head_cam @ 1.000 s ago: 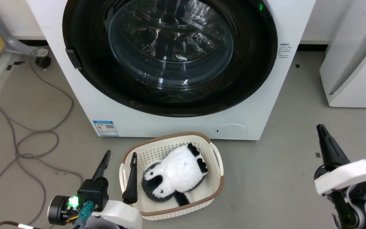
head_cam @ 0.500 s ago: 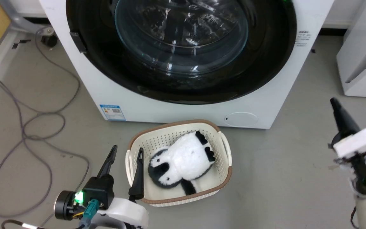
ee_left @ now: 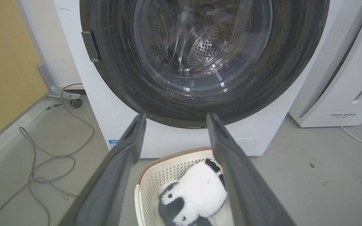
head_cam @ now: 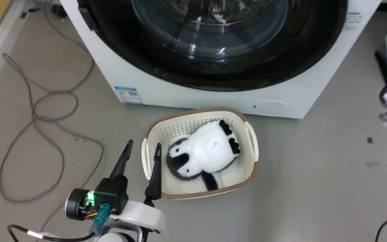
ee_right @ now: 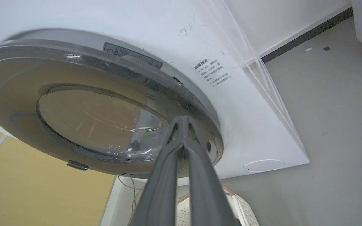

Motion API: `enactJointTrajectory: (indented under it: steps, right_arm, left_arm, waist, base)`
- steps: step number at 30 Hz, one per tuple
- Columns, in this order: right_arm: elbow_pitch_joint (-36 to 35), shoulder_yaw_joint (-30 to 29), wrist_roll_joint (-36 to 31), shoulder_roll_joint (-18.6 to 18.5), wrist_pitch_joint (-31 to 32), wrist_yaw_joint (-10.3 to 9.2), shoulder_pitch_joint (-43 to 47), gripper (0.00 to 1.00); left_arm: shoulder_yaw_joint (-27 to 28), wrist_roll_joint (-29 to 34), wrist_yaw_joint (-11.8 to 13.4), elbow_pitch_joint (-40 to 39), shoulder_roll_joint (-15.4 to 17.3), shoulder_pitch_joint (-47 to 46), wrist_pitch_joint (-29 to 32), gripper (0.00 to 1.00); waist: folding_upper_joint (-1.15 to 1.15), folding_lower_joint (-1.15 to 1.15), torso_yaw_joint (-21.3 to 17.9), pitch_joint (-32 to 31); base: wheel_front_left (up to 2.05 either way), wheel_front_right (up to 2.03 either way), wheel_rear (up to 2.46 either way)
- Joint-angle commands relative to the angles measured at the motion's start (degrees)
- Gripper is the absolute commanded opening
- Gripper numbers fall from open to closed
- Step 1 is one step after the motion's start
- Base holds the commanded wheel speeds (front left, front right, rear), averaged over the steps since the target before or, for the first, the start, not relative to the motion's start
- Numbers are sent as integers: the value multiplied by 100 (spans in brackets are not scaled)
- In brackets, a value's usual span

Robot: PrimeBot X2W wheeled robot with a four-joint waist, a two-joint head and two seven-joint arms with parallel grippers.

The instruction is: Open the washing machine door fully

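Washing machine: the washing machine [head_cam: 186,95], a white front-loader, stands on the grey floor [head_cam: 314,174] at the far side of the scene. A blue sticker [head_cam: 128,94] sits low on its front at left and a round flap [head_cam: 271,107] low at right.
Door: the washing machine door [head_cam: 213,37], glossy black with a clear glass bowl at centre, stands slightly open, its right edge clear of the machine's front. The left wrist view shows the perforated steel drum through the glass.
Door fitting: a small dark grey fitting [ee_left: 90,45] sits on the door's left edge.
Left hand: the left hand [head_cam: 144,144] is near and left, low over the floor, with fingers well apart and nothing between them. One finger overlaps the basket's left rim in the head view; contact cannot be told.
Right hand: the right hand [ee_right: 183,119] has its fingers pressed together and holds nothing. In the head view it is blurred, at the far right, apart from the machine's front. In its own wrist view the tips point at the door's right rim.
Basket: a cream perforated basket [head_cam: 251,141] with a brown rim stands on the floor just in front of the machine, below the door.
Basket contents: a black-and-white plush toy [head_cam: 207,151] lies inside.
Cable: a grey cable [head_cam: 35,111] loops over the floor at left.
Neighbouring unit: a white appliance [ee_left: 341,94] with grey lettering stands just right of the machine.
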Motion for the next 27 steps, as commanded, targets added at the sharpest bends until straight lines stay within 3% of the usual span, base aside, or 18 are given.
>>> enactJointTrajectory:
  steps: [1,18,27]
  right_arm:
    - [215,-75,152,-94,114,4,-421,0]
    - [1938,-684,753,-588,1273,5,-2756,0]
    - [3050,-785,956,-678,2158,5,-3752,0]
  left_arm:
    - [-79,-51,42,-25,12,-106,-73,100]
    - [-427,-196,163,-22,15,-289,-265,100]
    - [-584,-277,225,-3,16,-387,-372,100]
  waist:
    - [0,0,105,140]
    - [0,0,477,680]
    - [0,0,626,920]
  base:
    - [0,0,0]
    - [0,0,0]
    - [0,0,0]
